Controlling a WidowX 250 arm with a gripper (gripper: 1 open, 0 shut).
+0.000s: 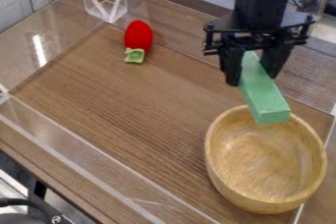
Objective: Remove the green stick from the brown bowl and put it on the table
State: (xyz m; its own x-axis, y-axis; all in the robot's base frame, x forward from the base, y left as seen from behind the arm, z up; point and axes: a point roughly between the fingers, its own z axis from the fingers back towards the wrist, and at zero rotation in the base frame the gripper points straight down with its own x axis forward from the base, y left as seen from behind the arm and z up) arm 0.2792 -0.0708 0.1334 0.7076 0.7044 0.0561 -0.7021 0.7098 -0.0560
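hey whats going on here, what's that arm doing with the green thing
A single robot arm has its gripper closed on the upper end of the green stick. The stick hangs tilted above the rim of the brown bowl, clear of the bowl's inside, which looks empty. It has not yet been set down on the table. A red strawberry-like toy lies further back on the table, untouched.

A black pincer (256,63) grips the upper end of the green stick (264,95), which hangs tilted below it over the far rim of the brown bowl (268,159). To the pincer's left, a red strawberry toy (137,39) lies on the wood-grain tabletop (118,110).
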